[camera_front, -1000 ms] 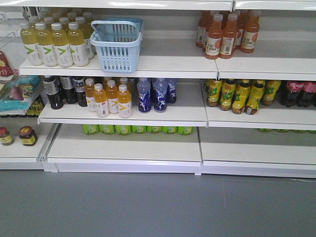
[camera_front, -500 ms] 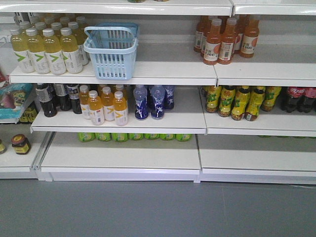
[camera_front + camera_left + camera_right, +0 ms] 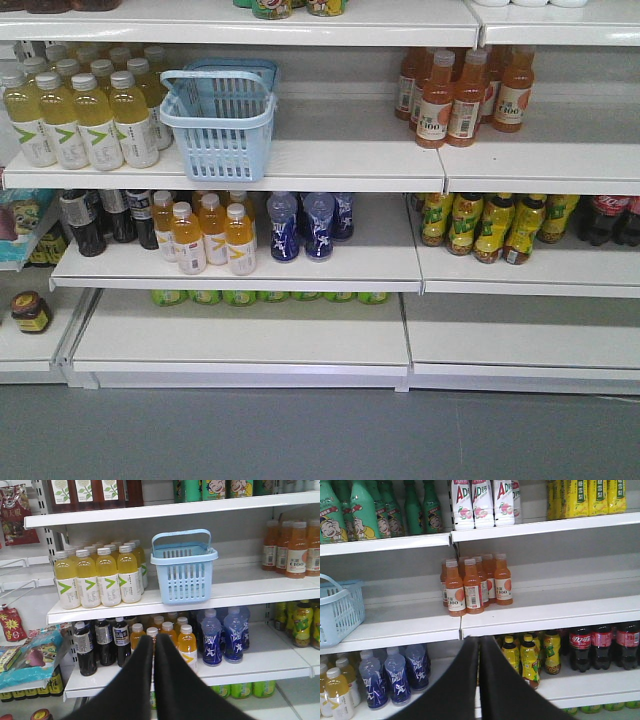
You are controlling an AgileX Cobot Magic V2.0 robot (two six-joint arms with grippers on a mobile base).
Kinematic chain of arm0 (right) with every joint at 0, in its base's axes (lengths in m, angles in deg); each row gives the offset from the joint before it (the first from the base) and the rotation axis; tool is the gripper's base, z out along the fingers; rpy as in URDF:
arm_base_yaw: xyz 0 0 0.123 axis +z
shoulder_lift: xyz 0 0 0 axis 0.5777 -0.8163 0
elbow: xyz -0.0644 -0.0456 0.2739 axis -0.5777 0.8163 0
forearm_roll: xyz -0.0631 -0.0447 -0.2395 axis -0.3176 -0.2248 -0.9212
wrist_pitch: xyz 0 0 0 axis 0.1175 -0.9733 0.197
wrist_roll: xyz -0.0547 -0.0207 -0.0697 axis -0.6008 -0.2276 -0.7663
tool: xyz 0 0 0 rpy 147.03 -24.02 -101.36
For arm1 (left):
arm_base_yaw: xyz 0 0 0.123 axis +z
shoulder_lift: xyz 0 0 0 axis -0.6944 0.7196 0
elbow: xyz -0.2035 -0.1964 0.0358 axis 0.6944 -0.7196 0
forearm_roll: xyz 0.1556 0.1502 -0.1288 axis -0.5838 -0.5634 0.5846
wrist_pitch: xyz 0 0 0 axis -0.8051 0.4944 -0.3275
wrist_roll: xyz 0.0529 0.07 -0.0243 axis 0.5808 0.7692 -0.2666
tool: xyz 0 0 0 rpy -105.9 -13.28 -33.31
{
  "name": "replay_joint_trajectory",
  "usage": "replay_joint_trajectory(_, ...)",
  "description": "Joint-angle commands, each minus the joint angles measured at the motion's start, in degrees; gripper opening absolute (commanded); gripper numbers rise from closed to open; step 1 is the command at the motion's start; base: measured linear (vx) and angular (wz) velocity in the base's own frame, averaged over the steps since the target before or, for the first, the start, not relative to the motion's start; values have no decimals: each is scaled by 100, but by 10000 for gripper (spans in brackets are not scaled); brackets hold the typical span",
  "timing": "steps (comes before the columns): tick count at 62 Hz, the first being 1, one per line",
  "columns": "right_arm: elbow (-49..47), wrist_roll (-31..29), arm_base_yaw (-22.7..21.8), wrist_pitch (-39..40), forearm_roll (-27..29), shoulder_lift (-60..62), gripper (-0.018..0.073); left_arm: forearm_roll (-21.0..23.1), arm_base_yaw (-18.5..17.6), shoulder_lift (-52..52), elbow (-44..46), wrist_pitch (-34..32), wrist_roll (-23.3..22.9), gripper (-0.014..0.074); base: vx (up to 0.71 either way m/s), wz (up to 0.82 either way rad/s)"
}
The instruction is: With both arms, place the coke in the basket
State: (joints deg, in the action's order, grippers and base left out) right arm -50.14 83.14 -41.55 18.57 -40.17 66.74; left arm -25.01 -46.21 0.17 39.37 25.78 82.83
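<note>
The light-blue slotted basket (image 3: 218, 125) stands on the upper shelf beside the yellow bottles; it also shows in the left wrist view (image 3: 184, 572) and at the left edge of the right wrist view (image 3: 337, 612). The coke (image 3: 582, 649) is a row of dark bottles with red labels and red caps on the lower right shelf, seen at the far right of the front view (image 3: 603, 215). My left gripper (image 3: 153, 639) is shut and empty, well short of the shelves, below the basket. My right gripper (image 3: 479, 639) is shut and empty, left of the coke. Neither arm appears in the front view.
Yellow drink bottles (image 3: 75, 120) crowd the shelf left of the basket. Orange bottles (image 3: 465, 90) stand on the upper right shelf. Blue bottles (image 3: 300, 225) and yellow tea bottles (image 3: 490, 225) fill the middle shelf. Grey floor (image 3: 320, 430) lies in front.
In the front view the whole shelving has slid down and slightly left, and the bottoms of the goods on the highest shelf now show at the top. Nothing on the shelves has shifted.
</note>
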Motion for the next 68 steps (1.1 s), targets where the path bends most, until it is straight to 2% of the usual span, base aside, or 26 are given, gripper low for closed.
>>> replay_joint_trajectory(1, 44, -14, -42, 412, -36, 74, -8, -2, -2, -111, 185, -394, -10, -6, 15, 2)
replay_joint_trajectory(68, 44, -14, -42, 412, -36, 74, -8, -2, -2, -111, 185, -394, -10, -6, 13, -1)
